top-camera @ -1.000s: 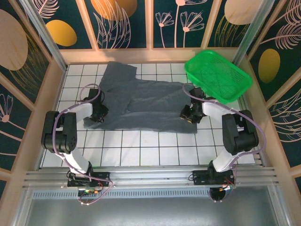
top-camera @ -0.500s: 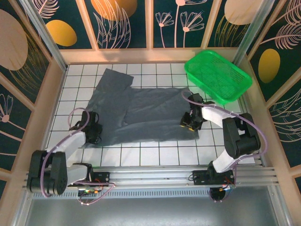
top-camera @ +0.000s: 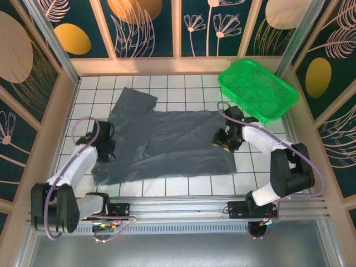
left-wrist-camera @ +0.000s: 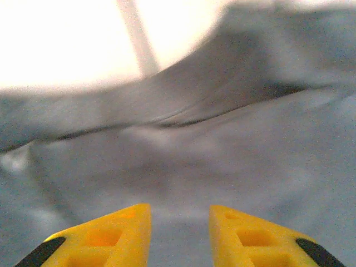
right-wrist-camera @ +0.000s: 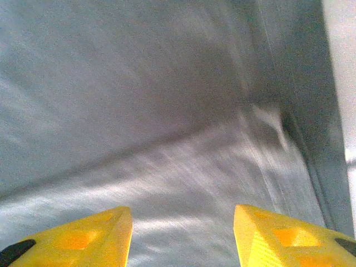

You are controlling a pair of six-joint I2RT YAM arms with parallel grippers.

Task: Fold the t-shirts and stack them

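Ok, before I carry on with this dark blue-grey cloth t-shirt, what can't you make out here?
- Whether the dark slate blue-grey cloth t-shirt is one layer or several: in the top view its folds overlap.
- The shirt's edge under the left gripper and the right gripper: in the top view the gripper bodies cover it.
- Whether the yellow fingertips touch the cloth: both wrist views are too blurred to tell.
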